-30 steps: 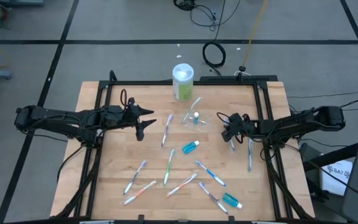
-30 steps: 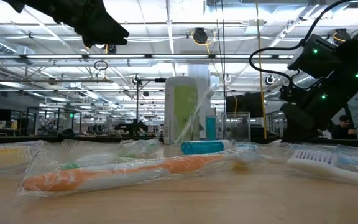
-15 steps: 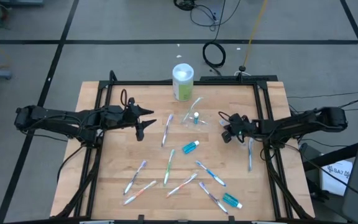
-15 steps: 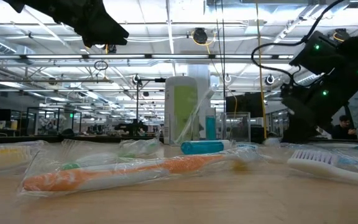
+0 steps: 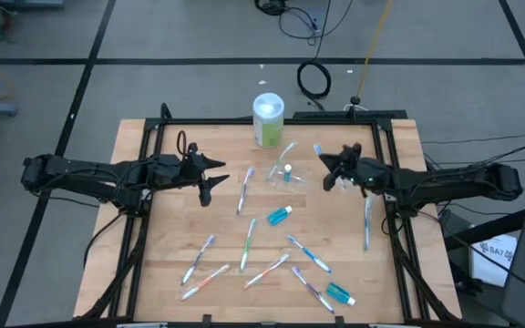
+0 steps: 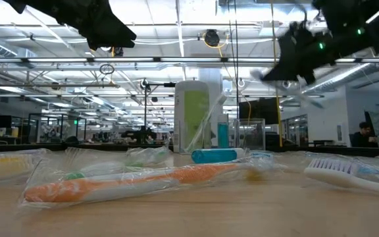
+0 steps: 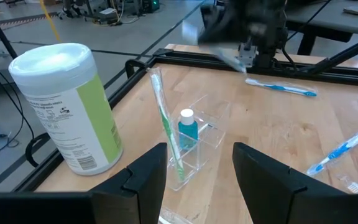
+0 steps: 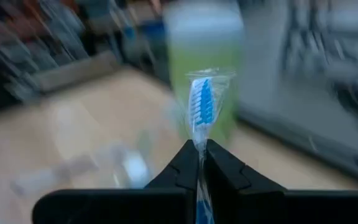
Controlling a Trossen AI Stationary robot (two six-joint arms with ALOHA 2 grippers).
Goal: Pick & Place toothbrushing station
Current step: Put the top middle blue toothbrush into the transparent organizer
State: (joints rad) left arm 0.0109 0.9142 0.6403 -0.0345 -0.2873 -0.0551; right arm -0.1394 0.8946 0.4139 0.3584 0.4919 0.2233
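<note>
My right gripper (image 8: 199, 163) is closed on a wrapped blue toothbrush (image 8: 199, 106), lifted off the bench (image 5: 171, 264) to carry it toward the clear holder (image 7: 194, 146), while my left gripper (image 7: 197, 174) waits wide.

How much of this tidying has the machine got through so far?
Barely started, by the look of it. Done: one green brush and one teal tube stand in the clear holder. In hand: the right claw is shut on a blue brush, lifted off the table. Left: some eight brushes and two tubes lie scattered. The left claw hovers open.
</note>
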